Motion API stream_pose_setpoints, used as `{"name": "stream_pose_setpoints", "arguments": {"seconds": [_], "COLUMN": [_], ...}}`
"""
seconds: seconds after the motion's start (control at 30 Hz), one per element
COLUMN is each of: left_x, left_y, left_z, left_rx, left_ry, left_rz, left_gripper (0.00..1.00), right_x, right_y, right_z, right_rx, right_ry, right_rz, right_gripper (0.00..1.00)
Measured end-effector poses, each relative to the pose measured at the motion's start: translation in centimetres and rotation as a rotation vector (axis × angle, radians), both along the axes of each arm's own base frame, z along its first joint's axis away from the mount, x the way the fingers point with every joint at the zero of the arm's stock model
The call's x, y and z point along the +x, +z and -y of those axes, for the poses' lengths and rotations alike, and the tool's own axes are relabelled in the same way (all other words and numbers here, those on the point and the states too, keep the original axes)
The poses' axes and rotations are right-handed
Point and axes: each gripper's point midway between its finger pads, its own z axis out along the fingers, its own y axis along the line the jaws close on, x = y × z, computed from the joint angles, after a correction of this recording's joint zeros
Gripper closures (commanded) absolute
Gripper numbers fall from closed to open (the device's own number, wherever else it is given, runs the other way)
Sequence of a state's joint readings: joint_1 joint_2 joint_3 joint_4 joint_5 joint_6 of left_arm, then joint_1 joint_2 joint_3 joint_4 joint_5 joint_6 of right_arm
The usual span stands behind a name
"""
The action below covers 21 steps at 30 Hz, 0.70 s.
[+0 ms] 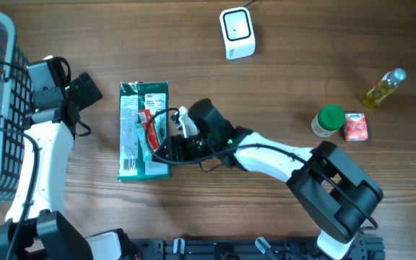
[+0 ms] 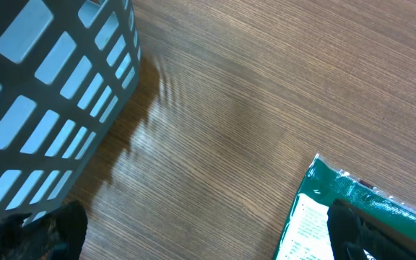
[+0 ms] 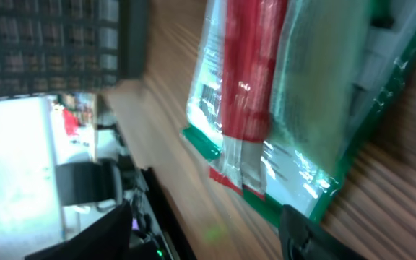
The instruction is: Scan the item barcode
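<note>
The green-edged packet (image 1: 132,130), white label and red strip showing, lies flat left of centre. The white barcode scanner (image 1: 237,32) stands well apart, farther back.

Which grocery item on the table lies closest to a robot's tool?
The flat green packet, under the right tool; the bottle, jar and carton sit far off.

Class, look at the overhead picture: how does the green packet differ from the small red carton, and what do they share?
Size: the packet is much bigger than the carton.
Colour: the packet is mainly green with a red band; the carton is red with a pale top.
Place: the packet lies left of the middle; the carton sits at the right, beside a green-lidded jar.
Both rest on the wooden table.
</note>
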<state>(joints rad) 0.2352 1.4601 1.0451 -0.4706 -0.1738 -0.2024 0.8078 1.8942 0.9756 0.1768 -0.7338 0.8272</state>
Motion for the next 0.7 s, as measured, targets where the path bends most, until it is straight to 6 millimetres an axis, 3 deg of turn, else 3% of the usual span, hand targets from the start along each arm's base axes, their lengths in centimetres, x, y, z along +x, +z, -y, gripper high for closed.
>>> {"name": "stream_pose_setpoints", "arguments": {"seconds": [0.2,0.3,0.53,0.7], "left_x": [0.0,0.0,0.0,0.0], "left_y": [0.0,0.0,0.0,0.0], "left_z": [0.0,0.0,0.0,0.0], "left_rx": [0.0,0.0,0.0,0.0], "left_ry": [0.0,0.0,0.0,0.0], "left_rz": [0.0,0.0,0.0,0.0], "left_gripper": [0.0,0.0,0.0,0.0], "right_x": [-0.2,0.2,-0.3,-0.1], "right_y": [-0.2,0.5,-3.6,-2.2], "right_z": [0.7,0.0,-0.1,-0.7], "right_rx": [0.084,0.15,0.123,0.19], "right_ry": [-0.033,-0.023,-0.027,-0.009], "right_rz": [-0.023,-0.005,-0.108,-0.078], "right_gripper": [0.39,0.39,0.4,0.44]}}
